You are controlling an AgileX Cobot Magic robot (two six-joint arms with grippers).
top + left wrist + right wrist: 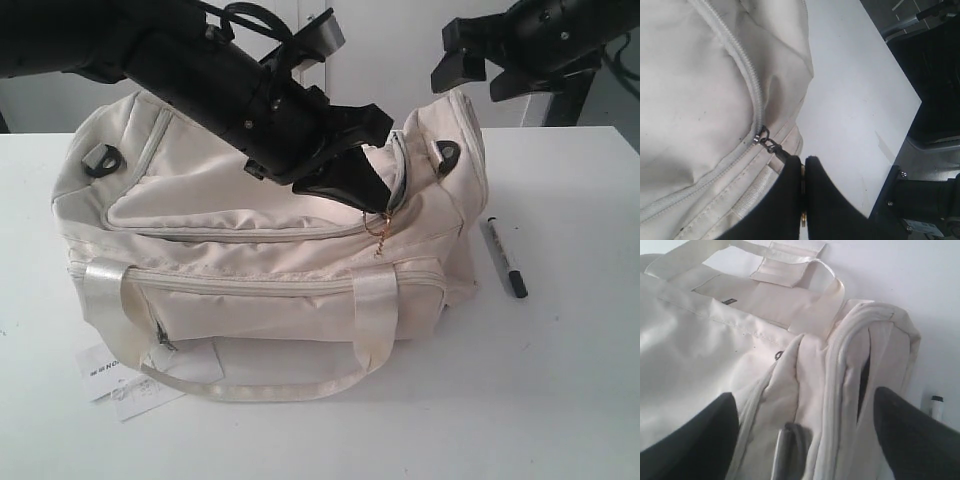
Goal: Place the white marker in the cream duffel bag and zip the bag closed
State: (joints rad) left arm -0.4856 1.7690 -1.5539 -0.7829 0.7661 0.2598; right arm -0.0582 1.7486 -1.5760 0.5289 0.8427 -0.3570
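The cream duffel bag [250, 250] stands on the white table [560, 380]. The white marker [503, 258] lies on the table just right of the bag, black cap toward the front; its end also shows in the right wrist view [937, 407]. My left gripper [345, 188] reaches across the bag's top and is shut on the zipper pull [774, 147] near the bag's right end, gold metal showing between its fingers [790, 190]. The gold charm [380, 228] dangles below it. My right gripper [478, 62] hangs open above the bag's right end [850, 355], holding nothing.
White paper tags [115, 380] lie at the bag's front left corner. A strap handle [300, 385] droops onto the table in front. A black D-ring [447, 152] sits at the bag's right end. The table edge [912, 107] runs beyond the bag.
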